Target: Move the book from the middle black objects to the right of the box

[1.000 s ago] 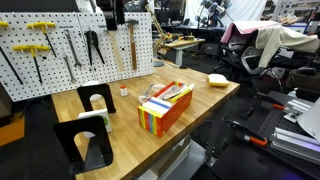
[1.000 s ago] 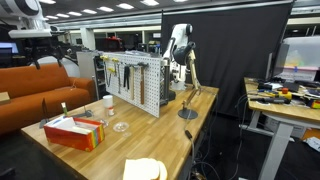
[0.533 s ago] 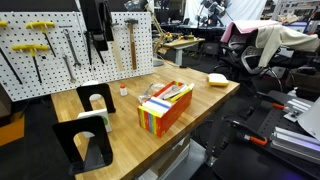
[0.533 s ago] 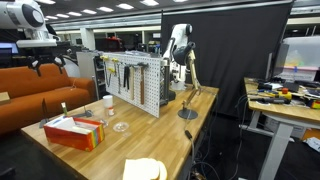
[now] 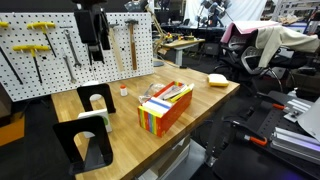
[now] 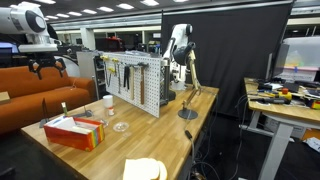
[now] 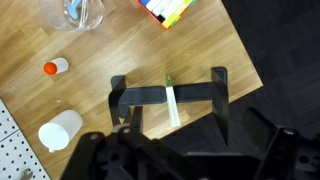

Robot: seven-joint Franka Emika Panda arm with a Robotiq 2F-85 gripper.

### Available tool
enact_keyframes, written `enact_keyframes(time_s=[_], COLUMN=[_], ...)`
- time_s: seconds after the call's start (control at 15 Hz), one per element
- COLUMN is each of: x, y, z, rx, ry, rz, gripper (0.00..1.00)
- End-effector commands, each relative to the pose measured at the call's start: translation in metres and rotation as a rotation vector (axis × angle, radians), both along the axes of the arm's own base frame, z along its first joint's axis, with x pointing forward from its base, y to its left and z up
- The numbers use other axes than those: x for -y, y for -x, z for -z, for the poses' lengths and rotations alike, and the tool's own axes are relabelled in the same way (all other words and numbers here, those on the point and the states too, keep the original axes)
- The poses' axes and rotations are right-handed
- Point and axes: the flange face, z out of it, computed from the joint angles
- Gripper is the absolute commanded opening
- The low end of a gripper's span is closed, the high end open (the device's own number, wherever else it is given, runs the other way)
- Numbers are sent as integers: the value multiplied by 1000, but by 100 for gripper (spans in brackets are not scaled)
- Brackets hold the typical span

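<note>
The book (image 7: 173, 103) is a thin white volume with a green edge. It stands between two black bookends (image 7: 215, 92) near the table corner. In an exterior view the book (image 5: 92, 115) sits between the bookends (image 5: 84, 142). The colourful box (image 5: 164, 106) stands mid-table and also shows in the other views (image 6: 75, 131) (image 7: 170, 10). My gripper (image 5: 95, 36) hangs high above the bookends, open and empty. It also shows in an exterior view (image 6: 47, 68) and as dark blurred fingers at the bottom of the wrist view (image 7: 190, 150).
A pegboard with tools (image 5: 45, 50) backs the table. A white cup (image 7: 58, 130), a small orange-capped bottle (image 7: 55, 67) and a glass bowl (image 7: 82, 10) stand near the bookends. A yellow sponge (image 5: 217, 79) lies at the far end. A lamp stand (image 6: 188, 112) is on the table.
My gripper has moved along the pegboard toward the bookends and dropped a little. The book, box and other objects have not moved.
</note>
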Motion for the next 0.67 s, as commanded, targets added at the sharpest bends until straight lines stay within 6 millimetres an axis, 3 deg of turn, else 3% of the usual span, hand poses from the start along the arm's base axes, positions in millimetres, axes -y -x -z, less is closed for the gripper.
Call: enact_keyframes(time_s=[0.0, 0.2, 0.6], x=[-20, -33, -66], y=[-23, -43, -61], z=[36, 68, 94], rx=[1, -10, -37], ry=[-1, 9, -13], rz=[4, -2, -26], gripper=[100, 100, 100])
